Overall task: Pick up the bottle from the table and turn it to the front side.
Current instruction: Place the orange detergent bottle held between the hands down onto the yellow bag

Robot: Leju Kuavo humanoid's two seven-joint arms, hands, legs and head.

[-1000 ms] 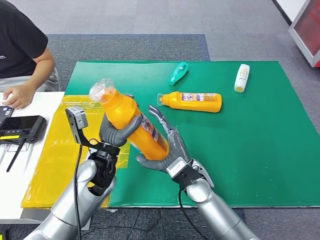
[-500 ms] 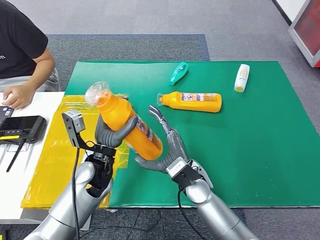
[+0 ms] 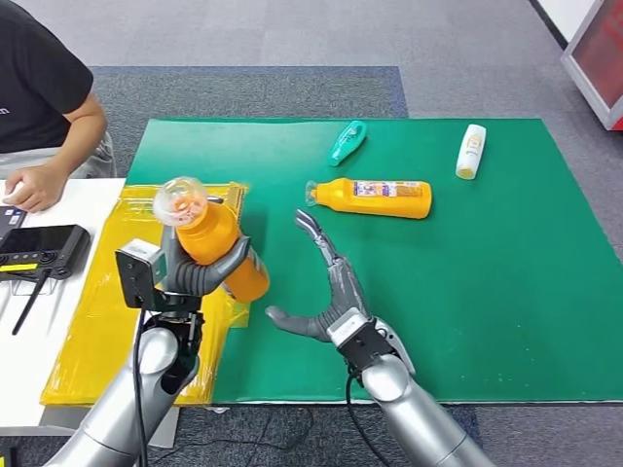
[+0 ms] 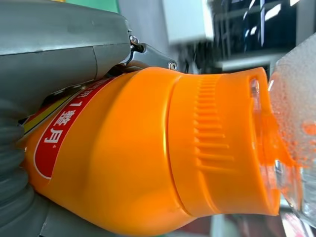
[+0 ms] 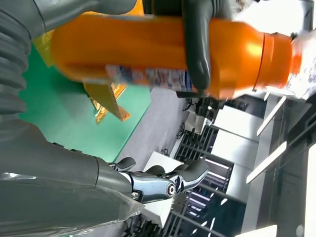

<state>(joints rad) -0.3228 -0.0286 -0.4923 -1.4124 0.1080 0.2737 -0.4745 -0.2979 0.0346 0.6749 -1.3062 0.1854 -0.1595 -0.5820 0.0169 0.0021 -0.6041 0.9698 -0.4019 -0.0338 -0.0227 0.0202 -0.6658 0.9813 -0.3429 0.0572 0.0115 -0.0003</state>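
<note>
1. A green mat (image 3: pixel 470 292) covers the table.
2. The bottle (image 3: pixel 213 238) is gripped aloft by the left hand (image 3: pixel 195 277), cap (image 3: pixel 180 201) toward the camera.
3. The right hand (image 3: pixel 331 297) is splayed, empty, just beside it.
4. Risk: with one-handed support only, the smooth bottle could slip during rotation.

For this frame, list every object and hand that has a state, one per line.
Held orange bottle: lifted off the table, tilted, clear cap on.
Left hand: grips the held orange bottle.
Right hand: open, fingers spread, holding nothing.
Second orange bottle: lying on its side on the green mat.
Green bottle: lying on the mat.
White bottle: lying on the mat.
</note>
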